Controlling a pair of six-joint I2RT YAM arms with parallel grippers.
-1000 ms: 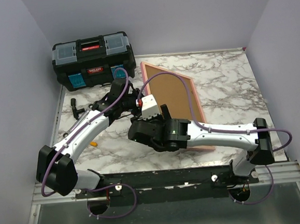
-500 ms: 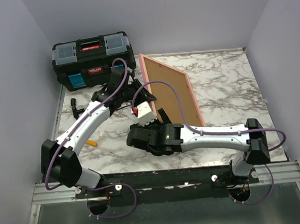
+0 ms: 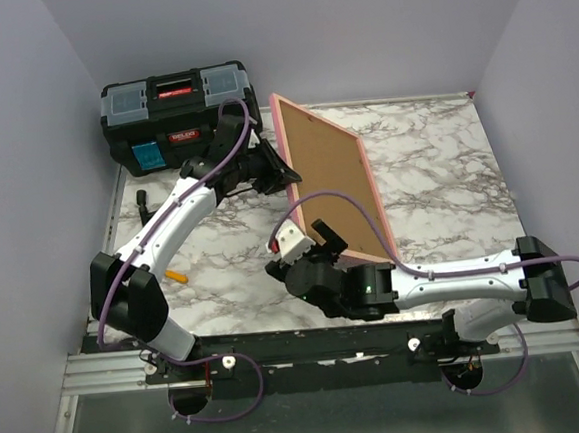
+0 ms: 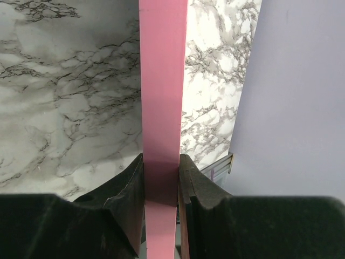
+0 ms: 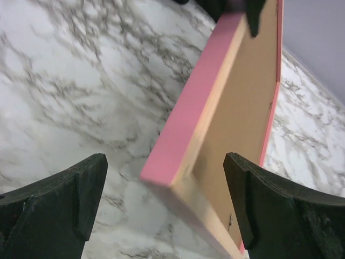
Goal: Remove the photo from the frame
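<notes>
Pinching the frame point(image 4: 161, 81) by its long pink rail, my left gripper point(image 4: 160, 181) has both pads pressed flat against the rail's two faces, so the frame stands tilted up on edge over the middle of the surface, with its far end close to the back edge. I judge this hold exists to lift the back of the frame into reach: the brown backing board point(image 5: 253, 97) faces up and toward the surface's right edge. The photo does not show anywhere; I take it to be behind that board, inside the frame.

My right gripper point(image 3: 319, 236) has its jaws spread wide and empty. It hangs just off the frame's near corner, one finger on either side of that corner, touching nothing.

For room, the marble table point(image 3: 435, 155) lies open toward the right edge and the near edge, so the board could swing or slide that way. The toolbox point(image 3: 179, 115) sits at the far left corner, close behind my left wrist, so backing off there is tight. Whether the frame's low long rail rests on the surface I cannot tell.
</notes>
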